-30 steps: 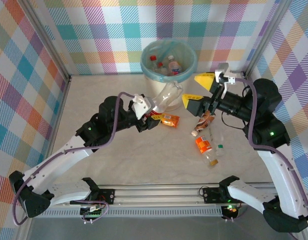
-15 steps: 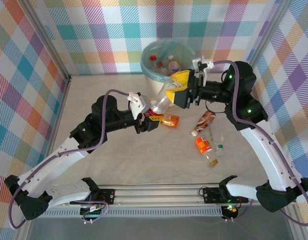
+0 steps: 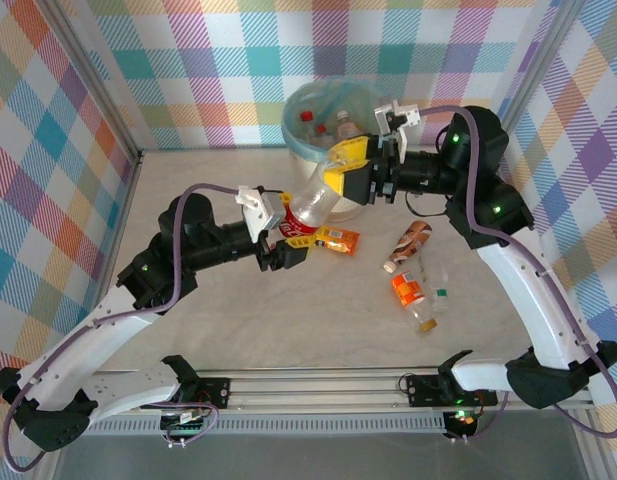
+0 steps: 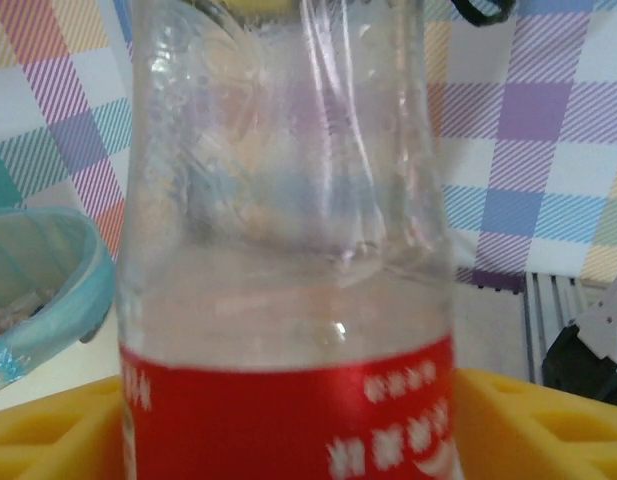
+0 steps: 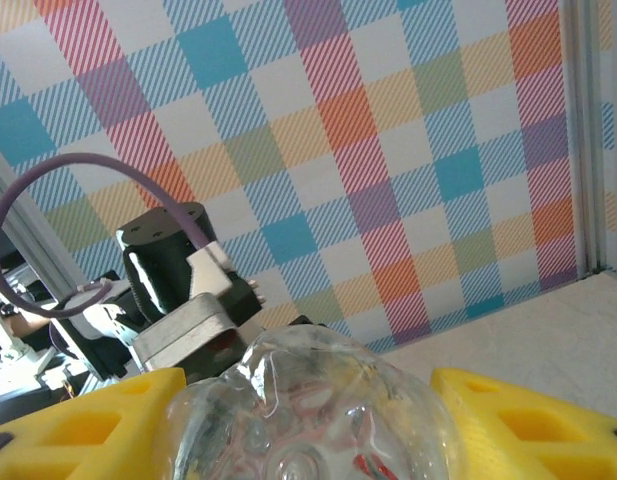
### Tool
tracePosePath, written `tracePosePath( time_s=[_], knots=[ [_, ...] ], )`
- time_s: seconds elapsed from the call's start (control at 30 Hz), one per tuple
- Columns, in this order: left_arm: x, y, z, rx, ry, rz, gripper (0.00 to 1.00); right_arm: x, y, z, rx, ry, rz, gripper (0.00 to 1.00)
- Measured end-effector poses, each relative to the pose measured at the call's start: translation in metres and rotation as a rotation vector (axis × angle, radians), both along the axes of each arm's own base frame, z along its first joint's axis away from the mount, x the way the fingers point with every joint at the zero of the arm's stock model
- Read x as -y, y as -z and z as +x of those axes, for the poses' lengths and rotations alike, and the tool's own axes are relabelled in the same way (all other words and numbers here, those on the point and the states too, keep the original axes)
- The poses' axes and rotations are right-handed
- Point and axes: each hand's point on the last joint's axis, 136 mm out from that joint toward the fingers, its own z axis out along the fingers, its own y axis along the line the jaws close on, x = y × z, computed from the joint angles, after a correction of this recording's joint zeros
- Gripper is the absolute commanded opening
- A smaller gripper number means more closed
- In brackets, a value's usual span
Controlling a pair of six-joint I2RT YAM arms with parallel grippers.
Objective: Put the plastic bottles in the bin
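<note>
- R pincer [image 3: 340,170]: yellow fingers closed on far end of red-label bottle [image 3: 310,205].
- L pincer [image 3: 284,232]: flanks label end; clamped or slack, can't tell.
- Bottle: held slanted in mid-air, prob. a handover, just beside bin [image 3: 291,140] rim.
- Surface [image 3: 238,310]: orange-label bottle [image 3: 338,240] below, three more bottles [image 3: 410,290] to R.
- Path to bin: unobstructed.

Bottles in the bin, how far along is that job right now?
Done: a few bottles lie in the bin. In hand: a red-label bottle sits between the left fingers and right fingers, near the bin. To go: that one, plus four loose bottles on the table.
</note>
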Motion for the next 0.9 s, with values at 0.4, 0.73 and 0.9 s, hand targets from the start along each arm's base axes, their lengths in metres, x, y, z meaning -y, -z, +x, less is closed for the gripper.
tracePosePath(
  time_s=[0.4,0.73,0.9],
  knots=[
    [-0.056,-0.033,-0.008,0.133,-0.206,-0.058,0.95,0.011,-0.051,0.053,0.138,0.302,-0.018,0.49],
    [-0.124,-0.021,0.003,0.222,-0.539,-0.058,0.97,-0.006,-0.015,0.201,0.260,0.671,-0.217,0.49],
    [-0.134,-0.006,0.007,0.211,-0.594,-0.031,0.97,-0.017,0.047,0.265,0.222,0.729,-0.341,0.49]
  ],
)
